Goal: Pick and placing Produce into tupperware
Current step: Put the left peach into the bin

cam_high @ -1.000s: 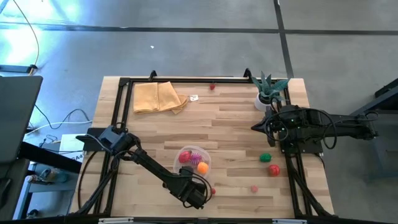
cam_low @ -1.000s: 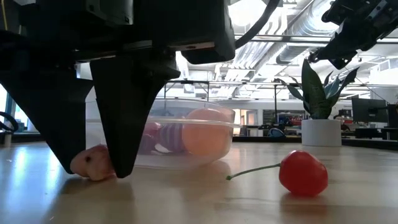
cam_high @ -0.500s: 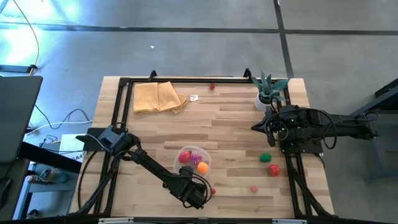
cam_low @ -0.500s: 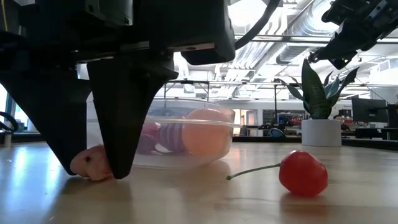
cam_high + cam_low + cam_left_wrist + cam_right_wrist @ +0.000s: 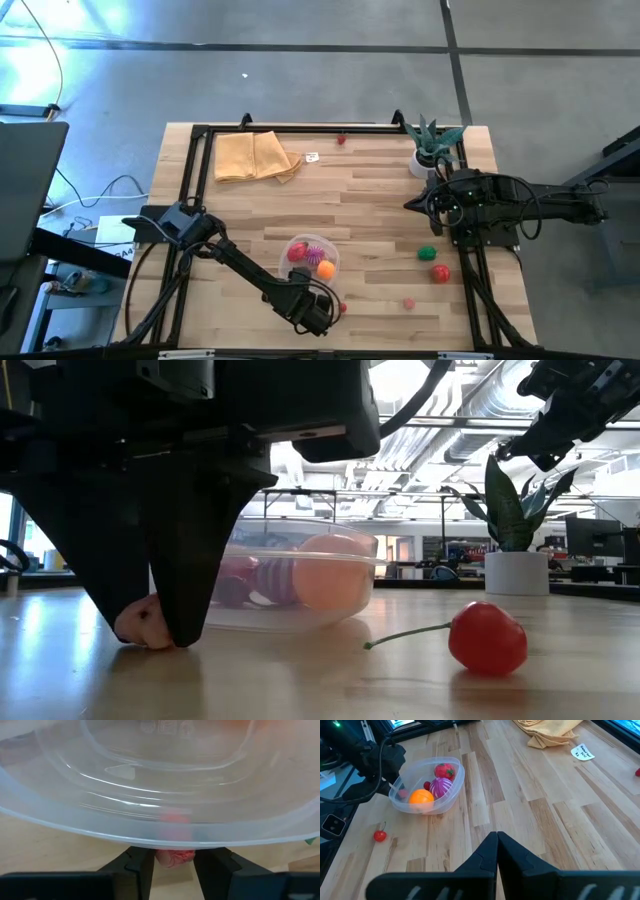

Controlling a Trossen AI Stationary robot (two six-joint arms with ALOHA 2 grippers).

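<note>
Low view: the left gripper (image 5: 150, 635), tips on the wood just in front of the clear plastic tupperware (image 5: 330, 585), has narrowed its dark fingers since a second ago until both press the small pale pink toy fruit (image 5: 140, 625); the pinch looks nearly ready to lift. The fruit is lumpy, resting on the table. The right gripper (image 5: 410, 203) waits shut beside the potted plant (image 5: 432, 143).
</note>
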